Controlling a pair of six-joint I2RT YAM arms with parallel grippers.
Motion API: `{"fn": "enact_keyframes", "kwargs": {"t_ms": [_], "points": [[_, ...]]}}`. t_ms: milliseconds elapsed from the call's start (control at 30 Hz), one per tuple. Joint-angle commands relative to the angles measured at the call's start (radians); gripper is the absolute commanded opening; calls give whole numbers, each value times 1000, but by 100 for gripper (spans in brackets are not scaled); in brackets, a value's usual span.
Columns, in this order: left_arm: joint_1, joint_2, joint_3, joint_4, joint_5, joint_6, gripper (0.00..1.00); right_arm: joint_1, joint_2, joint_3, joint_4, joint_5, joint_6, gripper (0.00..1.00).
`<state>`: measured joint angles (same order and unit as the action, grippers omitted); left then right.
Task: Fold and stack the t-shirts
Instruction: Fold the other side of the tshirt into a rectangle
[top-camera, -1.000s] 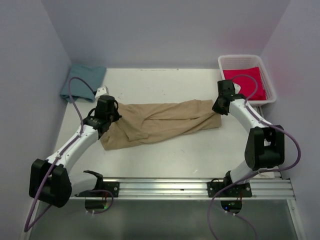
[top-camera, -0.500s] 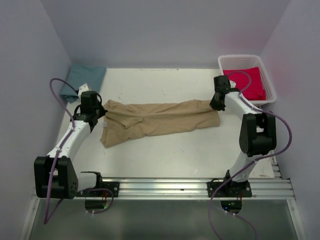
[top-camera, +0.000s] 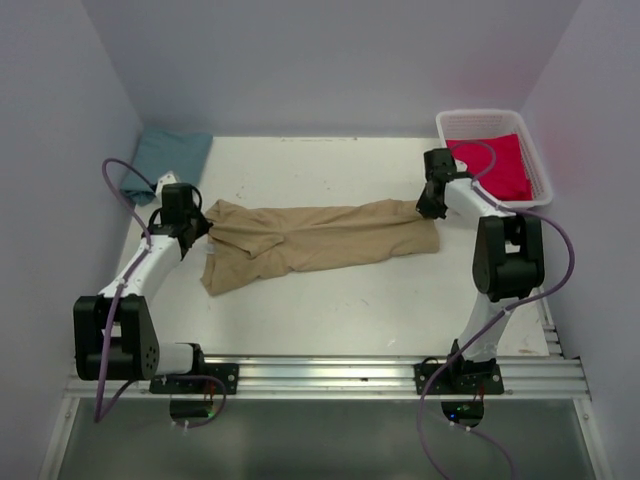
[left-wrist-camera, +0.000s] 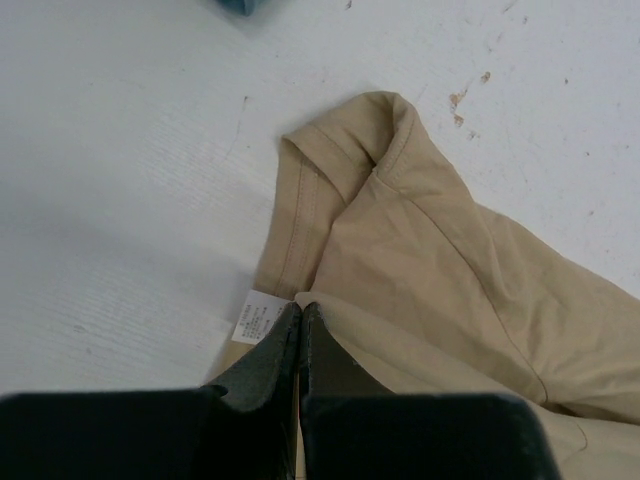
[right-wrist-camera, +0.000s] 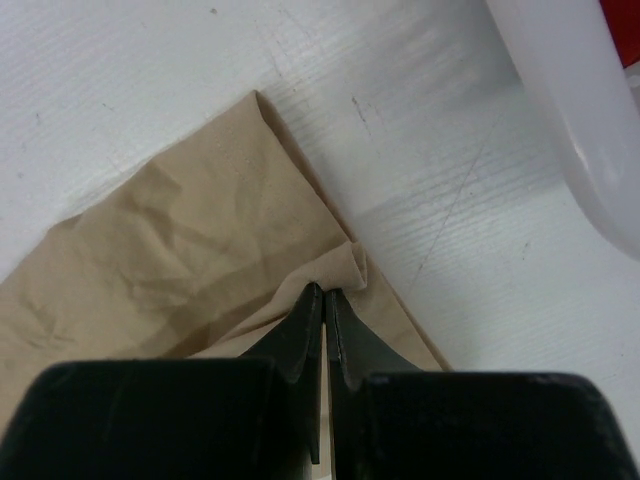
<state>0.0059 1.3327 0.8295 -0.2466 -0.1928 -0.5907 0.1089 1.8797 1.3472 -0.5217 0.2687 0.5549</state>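
As left claw (top-camera: 199, 223) and right claw (top-camera: 423, 208) pinch it, tan t-shirt (top-camera: 320, 236) lies stretched.

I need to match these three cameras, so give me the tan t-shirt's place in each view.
Top external: the tan t-shirt lies stretched across the middle, between the left gripper and the right gripper.
Left wrist: the tan t-shirt fills the lower right, its edge pinched at the fingertips.
Right wrist: the tan t-shirt fills the left and lower middle, a corner fold pinched.
Shared landmark: the white table under it.
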Motion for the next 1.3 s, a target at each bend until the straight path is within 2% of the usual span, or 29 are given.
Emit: {"fn": "enact_keyframes", "kwargs": {"t_ms": [0,200,233,267,300,333,367,400,467,567,700,767,800,867,900,933,1100,1267], "points": [[26,22,25,63,-13,-6,0,-9,24,55,34,6,-18,0],[31,57,31,89,-20,-20,0,-9,62,87,35,0,-18,0],[31,62,34,95,-22,-21,0,-8,71,96,29,-2,-18,7],[31,62,34,102,-22,-24,12,-9,72,98,29,-8,-19,14],[31,56,34,113,-20,-27,42,-8,70,98,32,-13,-21,31],[31,30,28,144,-22,-34,58,-9,52,89,43,-22,-24,38],[31,10,20,162,-11,-35,69,-9,38,81,52,-28,-29,45],[31,-16,1,185,-2,-37,85,-6,12,67,72,-34,-35,53],[29,-101,-10,230,24,-31,100,-6,-83,12,136,-43,-42,59],[28,-193,-12,274,85,-11,100,-5,-210,-45,206,-49,-59,65],[2,-276,-49,250,160,0,100,20,-325,-89,226,-52,-69,65],[-49,-280,-78,175,188,0,93,31,-352,-124,232,-54,-70,57],[-84,-276,-116,162,187,-9,77,43,-363,-149,241,-68,-70,46],[-110,-262,-171,177,237,-50,44,49,-360,-169,241,-83,-64,0],[-127,-259,-240,199,257,-73,7,51,-344,-180,236,-86,-58,0],[-133,-253,-272,231,275,-125,0,51,-332,-198,229,-97,-55,0],[-218,-236,-401,320,314,-238,0,52,-265,-253,198,-111,-21,0],[-248,-270,-421,325,271,-270,0,52,-203,-304,221,-135,10,0]]}}
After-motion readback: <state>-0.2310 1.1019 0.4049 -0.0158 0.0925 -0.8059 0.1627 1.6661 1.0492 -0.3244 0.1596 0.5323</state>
